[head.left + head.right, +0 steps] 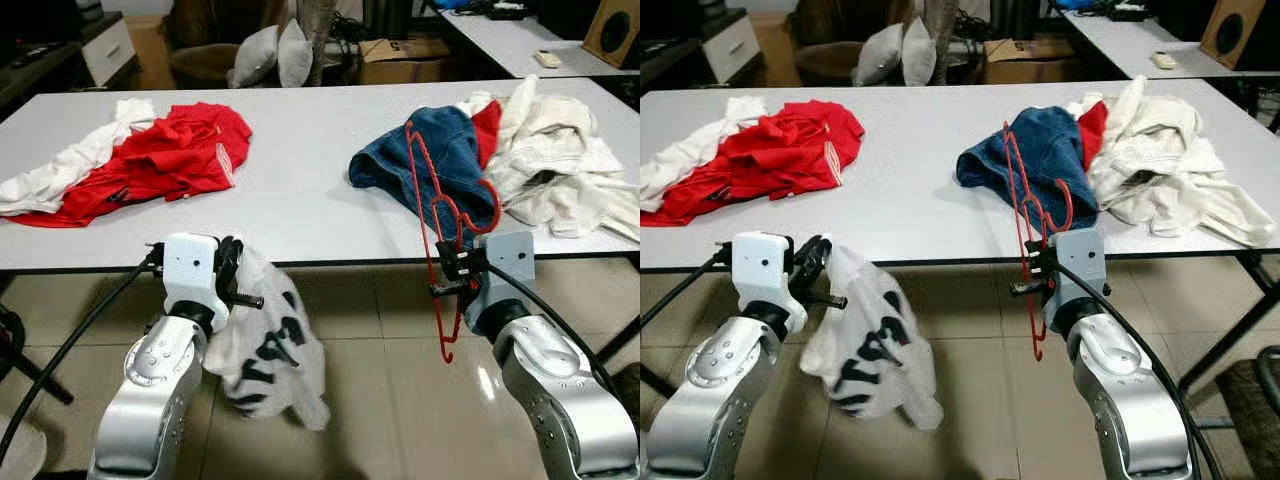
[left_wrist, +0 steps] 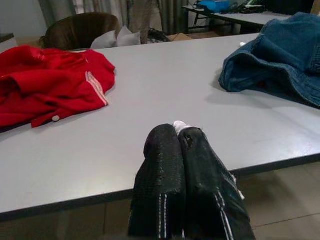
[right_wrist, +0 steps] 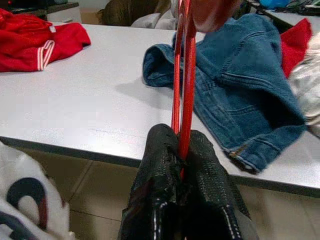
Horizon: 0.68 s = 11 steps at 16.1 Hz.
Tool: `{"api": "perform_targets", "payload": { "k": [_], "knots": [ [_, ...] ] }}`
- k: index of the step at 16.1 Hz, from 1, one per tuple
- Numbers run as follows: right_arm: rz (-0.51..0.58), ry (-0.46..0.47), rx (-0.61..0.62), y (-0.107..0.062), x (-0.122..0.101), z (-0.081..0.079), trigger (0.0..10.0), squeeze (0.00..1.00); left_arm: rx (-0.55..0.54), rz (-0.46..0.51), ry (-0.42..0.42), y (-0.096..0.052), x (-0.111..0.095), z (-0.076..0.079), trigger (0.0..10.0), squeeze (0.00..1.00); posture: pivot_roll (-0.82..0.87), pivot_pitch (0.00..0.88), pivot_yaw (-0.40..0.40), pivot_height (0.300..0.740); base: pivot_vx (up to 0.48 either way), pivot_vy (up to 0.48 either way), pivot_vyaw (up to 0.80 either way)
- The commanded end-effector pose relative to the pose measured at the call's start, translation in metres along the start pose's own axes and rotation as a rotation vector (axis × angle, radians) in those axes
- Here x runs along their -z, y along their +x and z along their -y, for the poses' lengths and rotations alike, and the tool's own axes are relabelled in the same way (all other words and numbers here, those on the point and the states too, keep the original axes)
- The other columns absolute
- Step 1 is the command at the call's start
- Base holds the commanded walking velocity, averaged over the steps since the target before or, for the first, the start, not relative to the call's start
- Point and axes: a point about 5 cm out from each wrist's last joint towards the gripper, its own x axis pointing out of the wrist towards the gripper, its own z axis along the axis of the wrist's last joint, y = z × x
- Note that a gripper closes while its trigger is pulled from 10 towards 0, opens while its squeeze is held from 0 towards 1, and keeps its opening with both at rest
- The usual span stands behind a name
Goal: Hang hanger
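Note:
A red plastic hanger (image 1: 432, 215) stands nearly upright at the table's near edge, its hook over the blue denim garment (image 1: 440, 155). My right gripper (image 1: 452, 272) is shut on its lower part; the red bars run up between the black fingers (image 3: 165, 165) in the right wrist view. My left gripper (image 1: 236, 285) is shut on a white garment with black lettering (image 1: 265, 350), which hangs below the table edge over the floor. A bit of white cloth shows between the left fingertips (image 2: 167, 150).
The white table (image 1: 300, 190) carries a red and white clothes pile (image 1: 150, 155) at the left and cream garments (image 1: 560, 160) at the right. Behind it are cushions (image 1: 270, 55), boxes and another table (image 1: 520, 40). Tiled floor lies below.

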Motion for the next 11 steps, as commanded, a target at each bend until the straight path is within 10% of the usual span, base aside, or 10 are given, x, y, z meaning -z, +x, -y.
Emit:
{"api": "perform_targets", "payload": {
  "k": [1,11],
  "knots": [
    [0.007,-0.016,0.005,0.0002,-0.0031,0.0025,10.0,0.00,-0.003,0.030,0.008,0.0039,-0.0055,0.0023,10.0,0.00,-0.17,0.002,0.054,0.740,0.000,-0.480,0.00],
    [0.010,-0.013,-0.054,0.0019,-0.0053,-0.0022,10.0,0.00,0.005,0.030,-0.020,0.0071,-0.0070,0.0026,10.0,0.00,-0.17,0.000,0.054,0.740,0.000,-0.336,0.00]
  ]
}}
